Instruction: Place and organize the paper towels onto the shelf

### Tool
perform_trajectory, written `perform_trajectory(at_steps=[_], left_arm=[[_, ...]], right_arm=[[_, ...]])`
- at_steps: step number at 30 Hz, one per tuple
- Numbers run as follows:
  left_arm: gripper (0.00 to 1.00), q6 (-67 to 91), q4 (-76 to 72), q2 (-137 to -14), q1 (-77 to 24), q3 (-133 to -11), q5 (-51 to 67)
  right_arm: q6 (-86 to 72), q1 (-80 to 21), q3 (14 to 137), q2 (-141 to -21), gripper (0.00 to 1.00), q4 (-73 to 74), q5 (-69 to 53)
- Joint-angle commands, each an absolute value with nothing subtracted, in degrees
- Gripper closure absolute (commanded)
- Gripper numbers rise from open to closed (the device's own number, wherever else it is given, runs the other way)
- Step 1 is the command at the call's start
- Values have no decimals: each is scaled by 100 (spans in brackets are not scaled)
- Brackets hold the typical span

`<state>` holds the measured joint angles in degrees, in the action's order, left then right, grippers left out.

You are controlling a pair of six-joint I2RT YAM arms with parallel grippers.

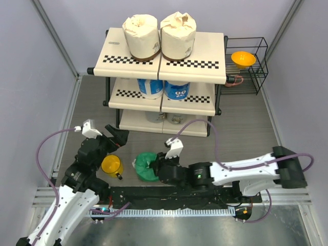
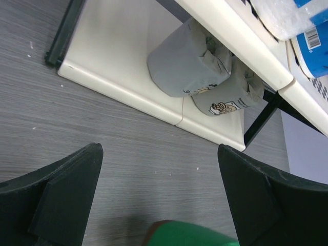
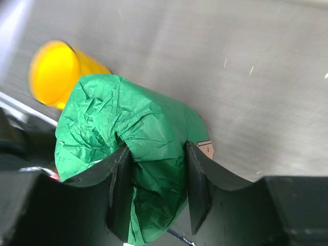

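The shelf (image 1: 202, 64) stands at the back. Two cream rolls (image 1: 140, 29) stand on its top board. Two blue-and-white rolls (image 1: 150, 88) sit on the middle tier. Two grey rolls (image 2: 184, 64) sit on the bottom board. The green roll (image 1: 145, 166) is held up over the table's front, and it also shows in the right wrist view (image 3: 128, 123). My right gripper (image 3: 156, 154) is shut on it, one finger in its crumpled end hollow and the other on its outer side. My left gripper (image 2: 159, 159) is open and empty, just left of the green roll (image 2: 189, 236).
A yellow mug (image 1: 111, 165) stands right beside the green roll, to its left. A black wire rack (image 1: 251, 72) with an orange bowl (image 1: 243, 59) stands to the right of the shelf. Grey walls close in both sides.
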<state>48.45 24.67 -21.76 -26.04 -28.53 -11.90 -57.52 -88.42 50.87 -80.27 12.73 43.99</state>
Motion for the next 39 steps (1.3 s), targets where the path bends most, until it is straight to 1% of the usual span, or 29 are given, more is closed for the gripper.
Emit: perform_trajectory(at_steps=[1, 3, 5, 7, 8, 10, 13, 14, 15, 18, 25, 27, 30, 34, 35, 39], left_arm=[[0, 4632, 2619, -2039, -2619, -3217, -1599], [0, 4588, 2672, -1995, -2619, -3269, -1705], [0, 4553, 2786, -1969, -2628, -3348, -1793], [0, 4474, 2812, -1960, -2619, -3401, -1863], [0, 4465, 2830, -1969, -2619, -3401, -1889], [0, 4447, 2830, -1986, -2619, -3401, -1890], [0, 4491, 2821, -2021, -2619, -3384, -1811], [0, 4509, 2830, -2030, -2619, -3375, -1784], [0, 4517, 2804, -2039, -2619, -3349, -1775], [0, 4544, 2804, -2030, -2619, -3331, -1740], [0, 4526, 2751, -2057, -2619, -3322, -1732], [0, 4535, 2707, -2109, -2619, -3305, -1688], [0, 4553, 2628, -2188, -2619, -3305, -1617], [0, 4570, 2593, -2224, -2619, -3296, -1573], [0, 4579, 2584, -2232, -2619, -3296, -1565], [0, 4597, 2601, -2206, -2619, -3296, -1538]], right_arm=[[-5030, -8859, 5466, -6637, 64, 1423, 5615], [-4713, -8859, 5800, -6321, 67, 1722, 5975], [-4083, -8859, 6159, -5960, 68, 1749, 6432], [-3510, -8851, 6327, -5714, 68, 1496, 6774], [-2924, -8851, 6502, -5687, 68, 1164, 6846], [-2288, -8824, 6757, -5756, 68, 871, 7039], [-1224, -8763, 7346, -5897, 68, 318, 7066], [-908, -8745, 7539, -5976, 68, -162, 7014], [-366, -8702, 7619, -5977, 68, -411, 6988], [558, -8640, 8049, -6099, 68, -1080, 6882], [2106, -8526, 9140, -6451, 68, -2090, 6610], [2311, -8455, 9491, -6600, 68, -2179, 6531], [2400, -8061, 10036, -6845, 68, -1935, 6373], [1917, -7183, 10729, -7109, 68, -1014, 6092], [1742, -6824, 10801, -7163, 68, -898, 6039], [1337, -6110, 11065, -7356, 68, -379, 5740]])
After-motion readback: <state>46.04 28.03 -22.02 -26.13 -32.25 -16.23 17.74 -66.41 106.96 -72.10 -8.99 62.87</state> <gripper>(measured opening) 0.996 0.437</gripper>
